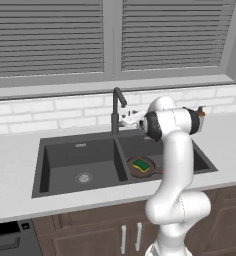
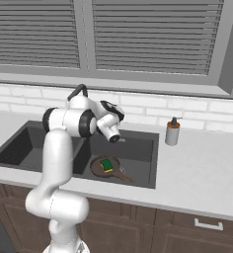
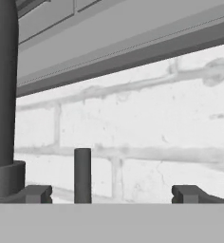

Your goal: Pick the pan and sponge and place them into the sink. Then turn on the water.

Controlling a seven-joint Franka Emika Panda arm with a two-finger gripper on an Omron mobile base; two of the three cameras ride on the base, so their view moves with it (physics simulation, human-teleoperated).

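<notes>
Pan (image 1: 140, 166) and sponge (image 1: 141, 166) sit in the sink (image 1: 60, 157); open, empty gripper (image 3: 111, 193) beside the faucet (image 1: 115, 112) could slip past the lever (image 3: 82, 174).

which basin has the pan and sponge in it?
The basin nearer the soap dispenser: pan with sponge on it. The other basin holds just its drain.

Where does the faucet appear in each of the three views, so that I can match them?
Left base view: the faucet stands upper centre, behind the divider of the sink.
Right base view: only the faucet's curved top shows, upper left, above the arm.
Hand view: its thick dark column runs down the left edge.
Shared landmark: the white brick wall behind it.
</notes>
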